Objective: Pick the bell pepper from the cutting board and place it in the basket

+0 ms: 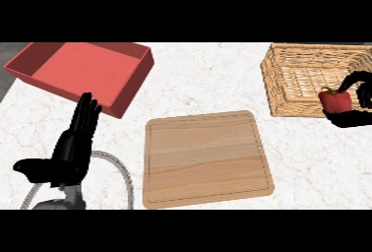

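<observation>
Pepper: red bell pepper point(335, 102), upright, green stem up, off the board; sits over the basket's near-right corner, overlapping the front rim, can't tell if it touches the wicker
R hand: right hand point(352, 119) at view's right edge, curled round the bell pepper; fingers point(361, 81) arch over its far side, thumb on near side, pinching it btwn them
Basket: wicker basket point(301, 78), top right of counter, open top
Board: wooden cutting board point(207, 157), flat, centre-low, near basket's near-left corner but apart
Counter: white marbled counter point(218, 74) under everything
Red box: red box point(80, 69), open top, top left, well apart from basket
L hand: left hand point(75, 142), lower left beside board; fingers straight, pressed together, pointing up-view, thumb out left
Hose: grey hose point(125, 172) curving btwn left hand & board
</observation>
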